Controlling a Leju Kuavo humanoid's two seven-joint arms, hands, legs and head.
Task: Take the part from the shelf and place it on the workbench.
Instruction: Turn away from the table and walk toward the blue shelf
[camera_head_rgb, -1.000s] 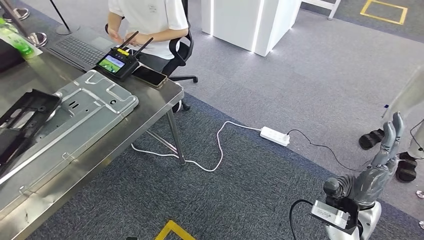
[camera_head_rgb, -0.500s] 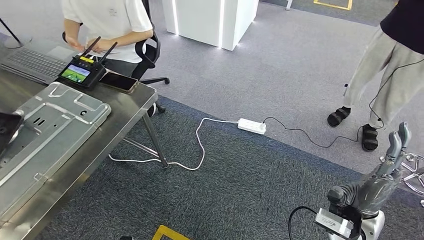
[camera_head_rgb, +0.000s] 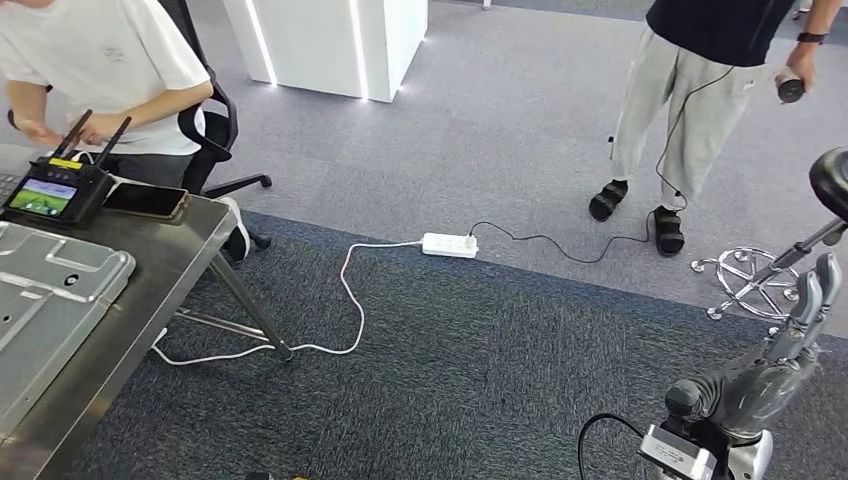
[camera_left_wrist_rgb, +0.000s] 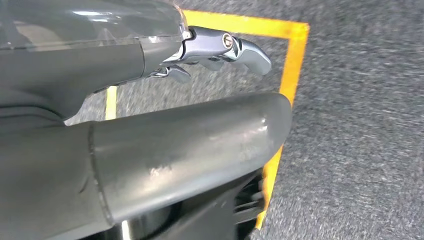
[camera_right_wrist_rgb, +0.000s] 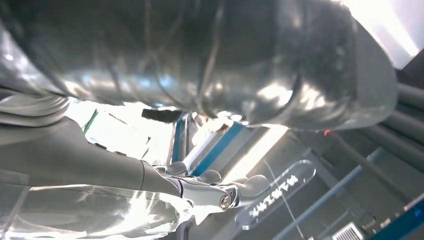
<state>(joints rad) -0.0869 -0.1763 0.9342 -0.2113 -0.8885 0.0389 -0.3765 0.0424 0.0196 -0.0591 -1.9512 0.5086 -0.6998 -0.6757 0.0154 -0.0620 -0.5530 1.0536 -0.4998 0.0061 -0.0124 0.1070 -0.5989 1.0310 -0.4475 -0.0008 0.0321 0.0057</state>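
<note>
Grey fuzzy carpet (camera_head_rgb: 480, 370) lies under my right hand (camera_head_rgb: 770, 370), fingers straight, holding nothing. My left hand (camera_left_wrist_rgb: 150, 145), empty, hangs by yellow floor tape (camera_left_wrist_rgb: 285, 100).

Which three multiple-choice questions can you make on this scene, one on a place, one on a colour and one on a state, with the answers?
1. Where does the power strip lie?
A. on the table
B. on the carpet
C. on the chair

2. What colour is the cable that runs from the power strip toward the table?
A. white
B. red
C. green

3. How is the right hand?
A. it grips a part
B. it presses on the table
C. it holds nothing, fingers straight

Answers: 1 B, the strip sits on the grey carpet right of the table. 2 A, the cable curves white over the dark carpet. 3 C, in the head view the fingers point up with nothing between them.
</note>
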